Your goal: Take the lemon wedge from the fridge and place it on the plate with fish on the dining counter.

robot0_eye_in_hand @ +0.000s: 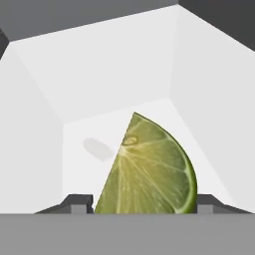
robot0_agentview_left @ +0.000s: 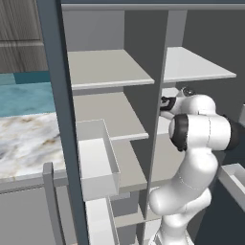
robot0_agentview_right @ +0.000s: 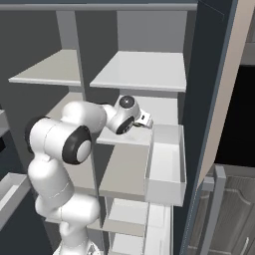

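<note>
The lemon wedge (robot0_eye_in_hand: 149, 169), yellow-green with a darker rind, stands point-up on a white floor between white walls. My gripper (robot0_eye_in_hand: 144, 201) has one dark fingertip (robot0_eye_in_hand: 79, 201) at each side of the wedge, both right against it. From the base views, my hand (robot0_agentview_right: 144, 119) reaches into the open fridge (robot0_agentview_left: 57, 95) at the middle shelf level, just above a white door bin (robot0_agentview_right: 164, 164). The marble dining counter (robot0_agentview_left: 28, 139) lies to the left of the fridge. The plate with fish is out of view.
Pale grey shelves (robot0_agentview_left: 105, 67) and a vertical divider (robot0_agentview_left: 155, 119) surround my arm. Another white door bin (robot0_agentview_left: 98, 158) juts out at the left. The right fridge door (robot0_agentview_right: 214, 99) stands open beside grey wood-grain cupboards (robot0_agentview_right: 239, 214).
</note>
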